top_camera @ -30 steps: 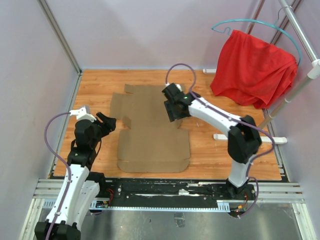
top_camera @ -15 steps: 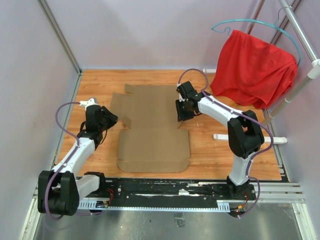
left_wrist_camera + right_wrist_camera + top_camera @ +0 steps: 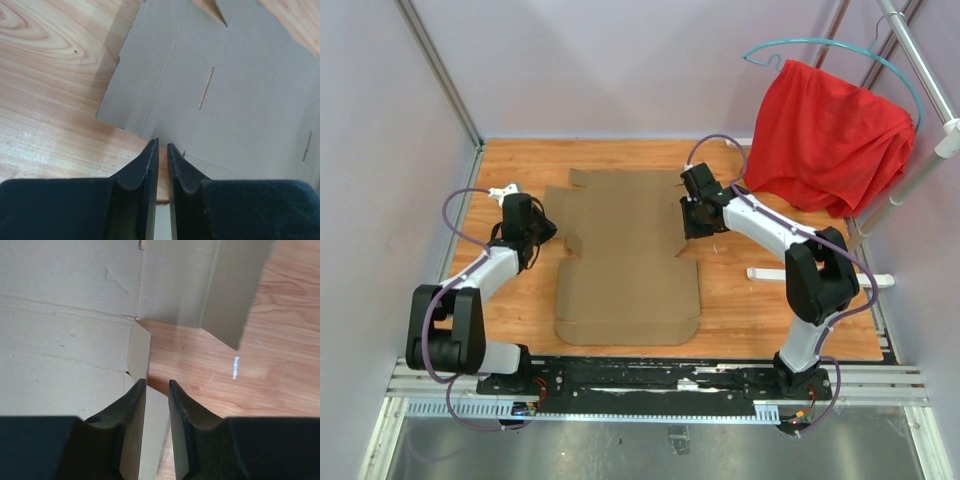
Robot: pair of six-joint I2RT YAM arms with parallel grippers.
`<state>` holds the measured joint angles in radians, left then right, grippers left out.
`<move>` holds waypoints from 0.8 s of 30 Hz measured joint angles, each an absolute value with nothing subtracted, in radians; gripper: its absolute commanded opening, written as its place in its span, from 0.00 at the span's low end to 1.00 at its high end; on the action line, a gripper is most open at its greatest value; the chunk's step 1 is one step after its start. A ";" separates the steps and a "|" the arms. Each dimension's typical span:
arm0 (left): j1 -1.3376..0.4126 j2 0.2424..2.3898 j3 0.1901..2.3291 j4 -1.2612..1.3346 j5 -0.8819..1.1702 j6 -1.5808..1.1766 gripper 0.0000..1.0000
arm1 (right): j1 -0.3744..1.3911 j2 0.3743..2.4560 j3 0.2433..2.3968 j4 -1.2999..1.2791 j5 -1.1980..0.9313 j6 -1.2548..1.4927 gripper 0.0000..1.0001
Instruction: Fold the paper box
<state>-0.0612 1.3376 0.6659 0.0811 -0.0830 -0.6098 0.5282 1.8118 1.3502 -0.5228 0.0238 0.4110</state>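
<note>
The paper box is a flat brown cardboard cut-out with flaps and crease lines, lying in the middle of the wooden table. My left gripper is low at the sheet's left flap, and its jaws are almost together with nothing between them. In the left wrist view the gripper points at the cardboard just ahead. My right gripper is at the sheet's right edge by a notch. In the right wrist view the gripper has a narrow gap and hangs over a small flap of the cardboard.
A red cloth hangs on a teal hanger from a metal rack at the back right. The rack's white foot lies on the table right of the sheet. Walls enclose the table on the left and at the back.
My left arm has stretched out and dropped, bringing its gripper to the left flap. My right gripper has barely moved and is still at the sheet's right edge.
</note>
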 measured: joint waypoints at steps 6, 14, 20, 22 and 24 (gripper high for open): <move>-0.061 1.417 0.687 0.081 -0.113 -0.609 0.15 | 0.503 1.744 1.331 -0.521 0.084 0.415 0.26; -0.061 1.466 0.687 0.089 -0.141 -0.609 0.12 | 0.494 1.826 1.332 -0.524 0.096 0.416 0.25; -0.061 1.551 0.713 0.096 -0.106 -0.607 0.02 | 0.495 1.894 1.348 -0.530 0.078 0.415 0.24; -0.062 1.569 0.721 0.096 -0.086 -0.609 0.00 | 0.496 1.898 1.359 -0.530 0.074 0.413 0.23; -0.067 1.574 0.723 0.096 -0.069 -0.607 0.00 | 0.498 1.898 1.375 -0.529 0.072 0.410 0.23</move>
<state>-0.0669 1.5738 0.7227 0.0956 -0.0692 -0.6067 0.4980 1.8980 1.3754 -0.5285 0.0715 0.4099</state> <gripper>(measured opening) 0.012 0.237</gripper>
